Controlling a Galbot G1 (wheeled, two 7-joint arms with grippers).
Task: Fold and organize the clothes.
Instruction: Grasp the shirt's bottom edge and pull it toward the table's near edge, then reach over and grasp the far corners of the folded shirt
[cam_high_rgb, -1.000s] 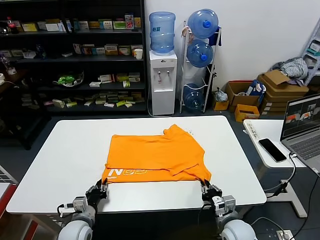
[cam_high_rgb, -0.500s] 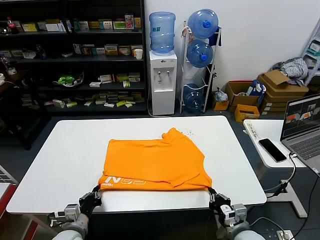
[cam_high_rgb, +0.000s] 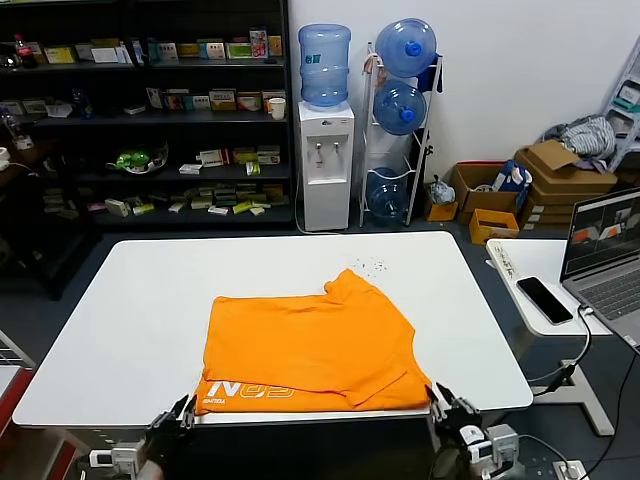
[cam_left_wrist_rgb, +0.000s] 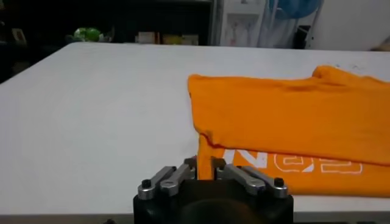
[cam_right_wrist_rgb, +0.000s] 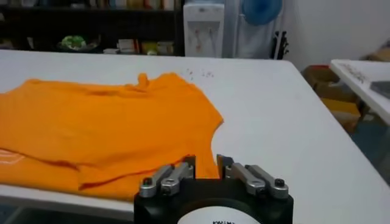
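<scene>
The orange T-shirt (cam_high_rgb: 310, 345) lies folded on the white table (cam_high_rgb: 130, 300), with its white lettering (cam_high_rgb: 248, 390) along the near hem at the table's front edge. My left gripper (cam_high_rgb: 172, 425) is below the front edge and open at the shirt's near left corner (cam_left_wrist_rgb: 204, 152). My right gripper (cam_high_rgb: 447, 408) is open at the near right corner (cam_right_wrist_rgb: 204, 155). In the left wrist view the gripper (cam_left_wrist_rgb: 205, 165) has orange cloth between its fingers. The same holds for the gripper (cam_right_wrist_rgb: 206, 163) in the right wrist view.
A side table at the right holds a phone (cam_high_rgb: 545, 298), a laptop (cam_high_rgb: 605, 250) and a power strip (cam_high_rgb: 503, 263). A water dispenser (cam_high_rgb: 326, 160), bottle rack and shelves stand behind the table. Bare tabletop lies left, right and beyond the shirt.
Both grippers have drawn back toward me and lower, past the table's front edge. The shirt has slid with them toward the near edge.
</scene>
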